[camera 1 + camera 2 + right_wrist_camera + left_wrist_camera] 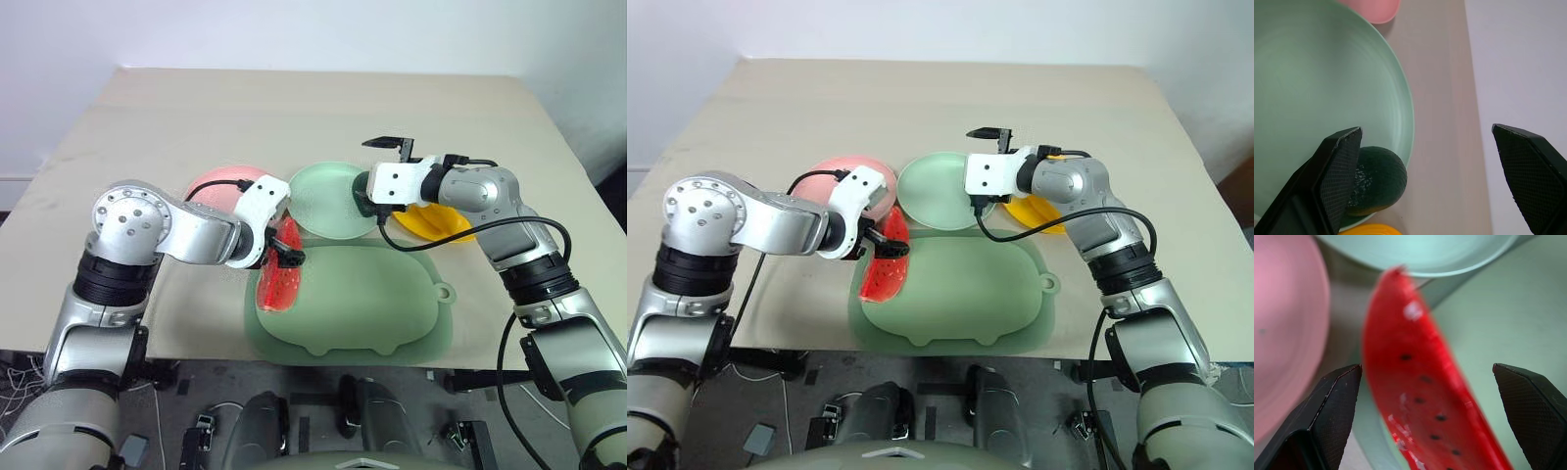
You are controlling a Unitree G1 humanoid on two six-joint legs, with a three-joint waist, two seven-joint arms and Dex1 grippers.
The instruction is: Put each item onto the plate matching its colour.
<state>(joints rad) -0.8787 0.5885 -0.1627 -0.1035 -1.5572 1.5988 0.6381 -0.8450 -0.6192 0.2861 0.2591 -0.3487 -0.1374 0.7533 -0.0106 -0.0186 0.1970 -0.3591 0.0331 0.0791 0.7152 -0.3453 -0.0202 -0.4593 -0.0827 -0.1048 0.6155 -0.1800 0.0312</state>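
The left gripper [1425,416] has its two black fingers [1327,416] spread wide, one on each side of the red watermelon slice [1415,387]. The fingers do not touch the slice. It lies on the left edge of the big green mat [372,304], at about 9 o'clock on the mat. In the left eye view a left finger hides part of the middle of the slice. In the left wrist view the near end of the slice is cut off and its far tip is blurry.

The pink plate [220,183] sits at about 11 o'clock from the mat. The left arm covers part of it, but much of its back half shows.

The right gripper [1425,181] also has its fingers spread wide and holds nothing. It hangs over the right side of the mint green plate [323,196]. The dark green avocado [1378,178] sits right at the rim of that plate, at about 3 o'clock. One right finger [1334,181] hides part of it. In the left eye view the right hand covers part of the avocado.

The yellow plate [441,223] lies to the right of the green plate on the tabletop [294,108]. The right arm hides a lot of it, so it is hard to tell what is on it.

No words or labels can be read on anything.
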